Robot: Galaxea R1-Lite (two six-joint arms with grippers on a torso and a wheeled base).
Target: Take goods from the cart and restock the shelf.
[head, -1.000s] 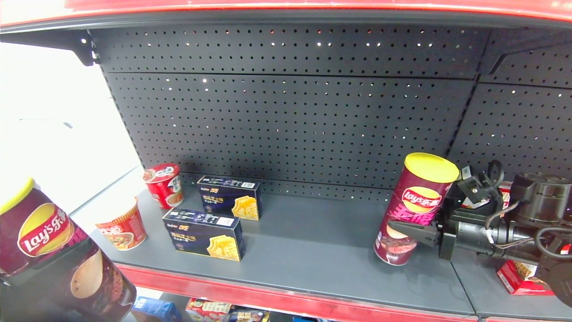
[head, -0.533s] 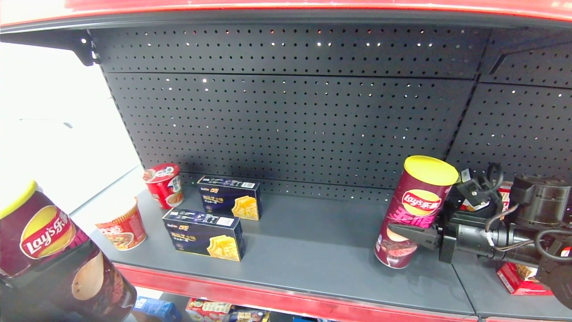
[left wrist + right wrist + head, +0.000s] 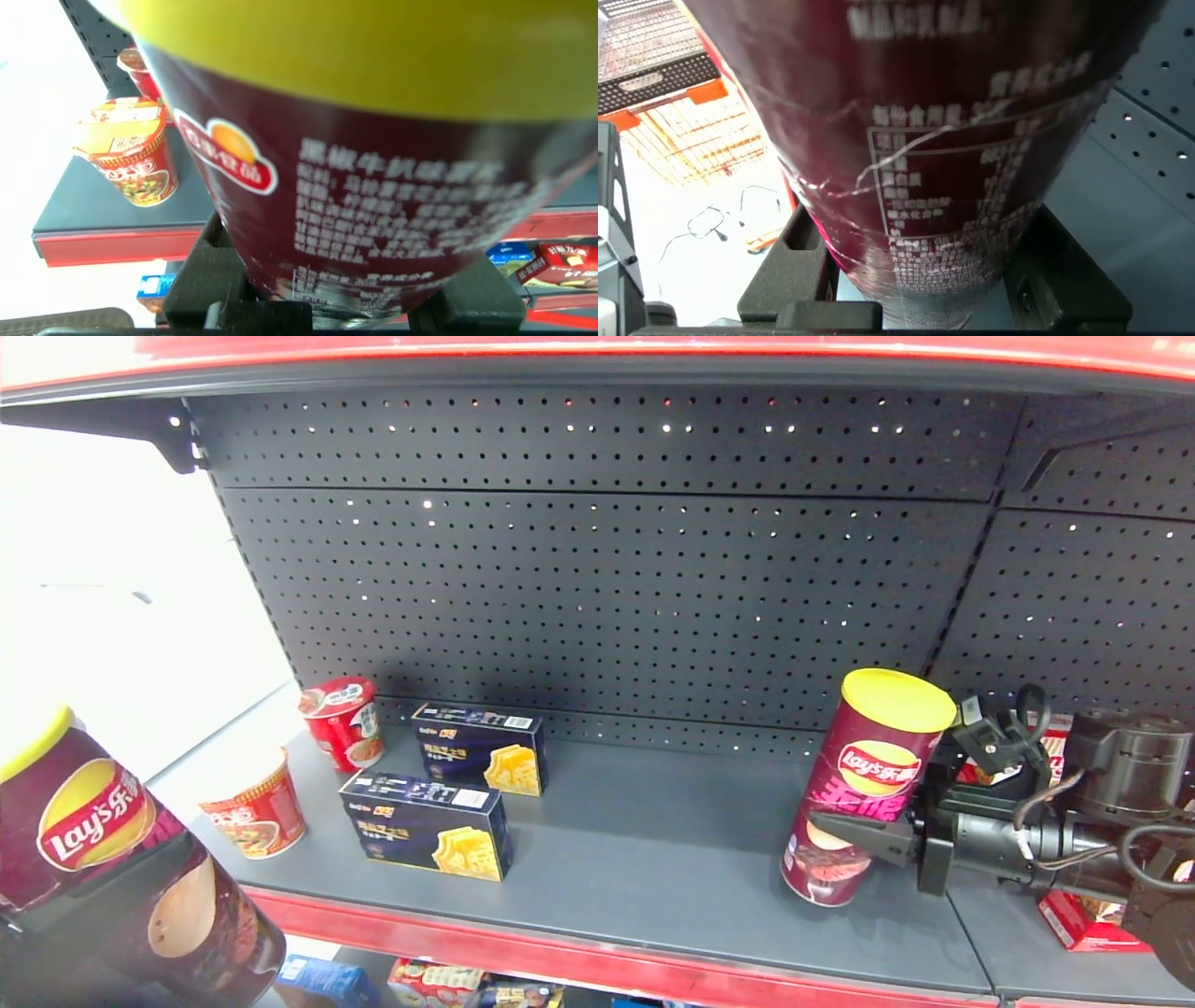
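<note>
Your left chip can (image 3: pixel 93 826) is cut off by the head view's lower left corner, its lid partly out of frame. The red boxes (image 3: pixel 1088 919) at lower right are half hidden behind the right arm. The lower-shelf goods (image 3: pixel 439 982) are clipped by the bottom edge. The print on the right chip can (image 3: pixel 943 159) is blurred.

We grip a yellow-lidded maroon chips can (image 3: pixel 374 187) in our left gripper (image 3: pixel 341 285), a red noodle cup (image 3: pixel 126 149) upright on the shelf (image 3: pixel 84 207) beyond.
</note>
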